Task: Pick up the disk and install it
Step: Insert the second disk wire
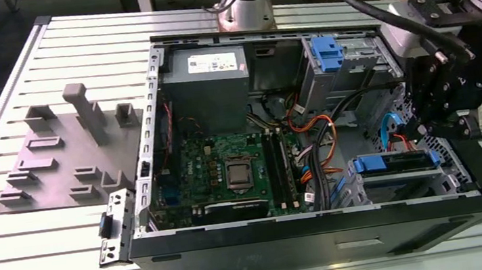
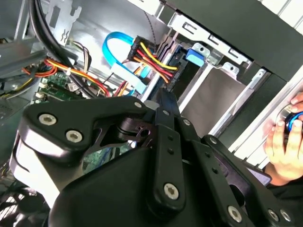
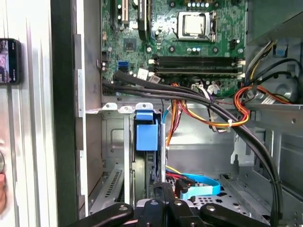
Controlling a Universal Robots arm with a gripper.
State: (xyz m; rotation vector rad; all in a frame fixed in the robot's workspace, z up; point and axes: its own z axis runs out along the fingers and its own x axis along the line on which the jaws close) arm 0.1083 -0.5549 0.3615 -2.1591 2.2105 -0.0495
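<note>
Tool [image 1: 424, 129] is hovering inside the case [image 1: 325, 234], just above the disk [image 1: 396, 162] sitting in its bay; it's shut.

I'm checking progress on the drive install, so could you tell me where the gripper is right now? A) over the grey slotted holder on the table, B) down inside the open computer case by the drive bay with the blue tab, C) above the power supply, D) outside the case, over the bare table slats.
B: in the exterior view the gripper sits inside the computer case, just above the blue-tabbed carrier in the drive bay.
</note>
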